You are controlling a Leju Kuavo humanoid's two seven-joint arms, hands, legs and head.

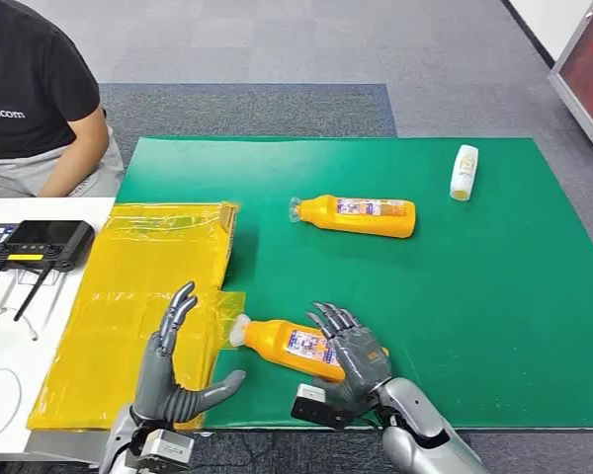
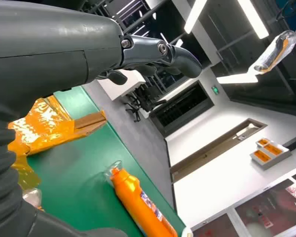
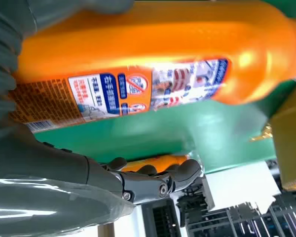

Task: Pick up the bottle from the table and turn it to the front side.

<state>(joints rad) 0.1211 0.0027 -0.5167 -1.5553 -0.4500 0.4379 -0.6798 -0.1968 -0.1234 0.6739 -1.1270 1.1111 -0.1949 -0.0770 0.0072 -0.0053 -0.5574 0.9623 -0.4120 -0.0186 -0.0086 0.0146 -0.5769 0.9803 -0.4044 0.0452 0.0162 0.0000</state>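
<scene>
— What does the near bottle (image 1: 290,345) look like?

— It is orange, lying on its side on the green mat (image 1: 465,326) near the front edge, with its pale cap end toward the yellow plastic sheet (image 1: 129,296). A white and blue printed label runs along its side (the right wrist view shows small text and round red warning marks on it).

— And the robot's right hand (image 1: 353,360)?

— It rests over the base end of that bottle, fingers spread across the top. The fingers have not closed around it; in the right wrist view the bottle sits against the hand with the thumb beneath it.

— The left hand (image 1: 174,375)?

— It is held up at the front edge of the mat over the yellow sheet, fingers apart, thumb pointing toward the bottle's cap, holding nothing and not touching the bottle.

— What else lies on the mat?

— A second orange bottle (image 1: 357,215) lies on its side farther back, well apart from the first, and a small white bottle (image 1: 464,172) lies near the far right corner.

— And around it?

— The yellow sheet overlaps the mat's left edge. Beside it a white table (image 1: 3,346) carries a black device (image 1: 43,244) with short aerials and some cables. A person in a black shirt (image 1: 33,89) sits behind that table. The floor is grey carpet (image 1: 294,44).
</scene>
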